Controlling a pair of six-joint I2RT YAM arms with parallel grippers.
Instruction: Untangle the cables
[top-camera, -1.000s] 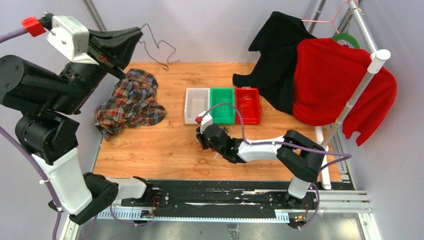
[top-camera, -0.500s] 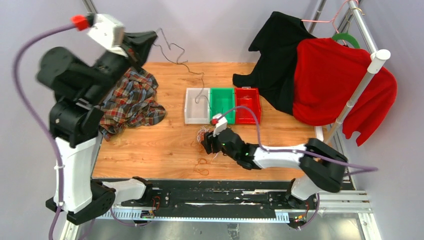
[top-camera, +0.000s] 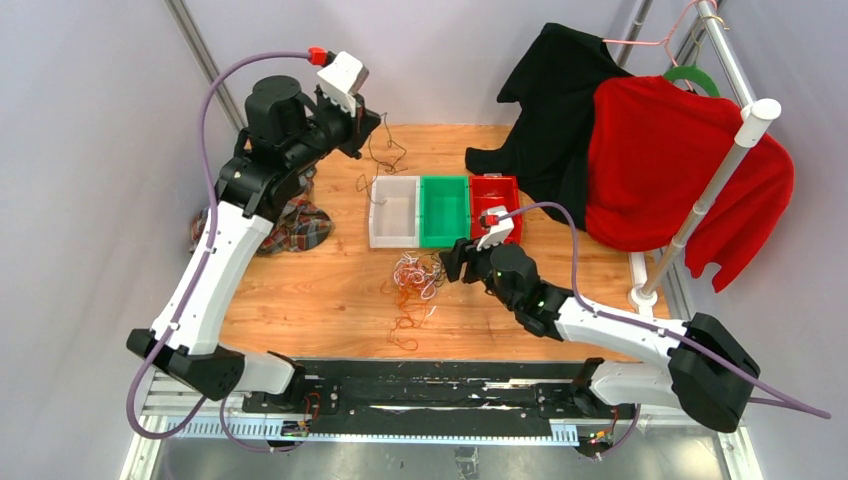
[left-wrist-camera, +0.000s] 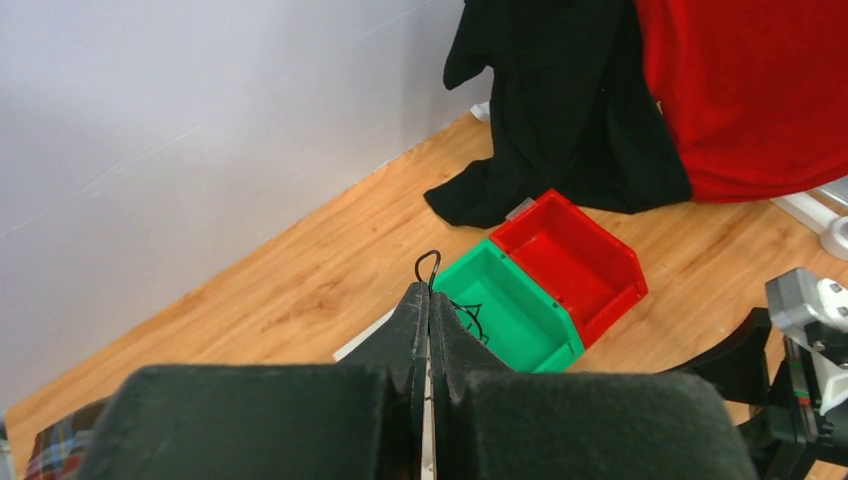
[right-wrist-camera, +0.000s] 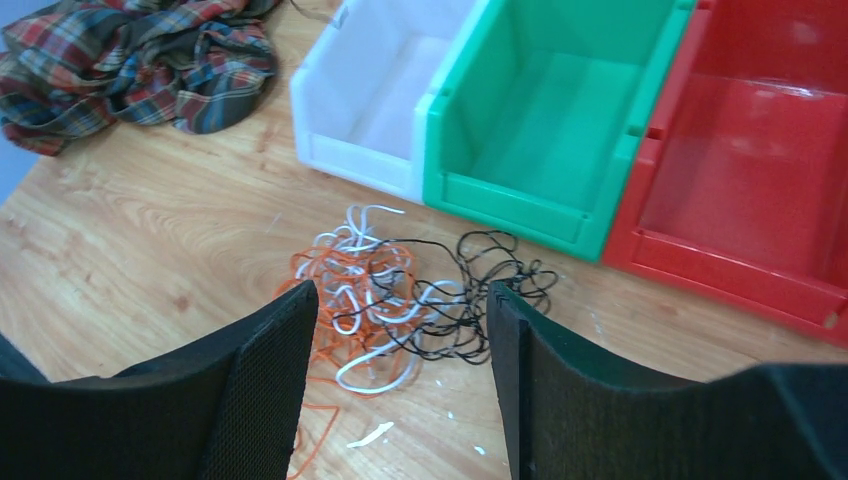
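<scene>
A tangle of orange, white and black cables (top-camera: 413, 282) lies on the wooden table in front of the bins; the right wrist view shows the tangle (right-wrist-camera: 385, 300) just beyond my fingers. My right gripper (top-camera: 455, 262) (right-wrist-camera: 400, 315) is open just right of the tangle, with nothing between its fingers. My left gripper (top-camera: 362, 125) (left-wrist-camera: 430, 292) is raised over the far left of the table, shut on a thin black cable (top-camera: 378, 165). A small loop of that cable (left-wrist-camera: 428, 264) sticks out past the fingertips. The rest dangles toward the white bin.
A white bin (top-camera: 393, 243), a green bin (top-camera: 445, 243) and a red bin (top-camera: 515, 215) stand side by side mid-table. A plaid shirt (top-camera: 300, 222) lies at the left. Black (top-camera: 560, 110) and red (top-camera: 670, 160) garments hang on a rack (top-camera: 720, 170) at the right.
My left arm swung from the far left to above the white bin, carrying the black cable. My right gripper opened, let go of the tangle and drew back to the right.
</scene>
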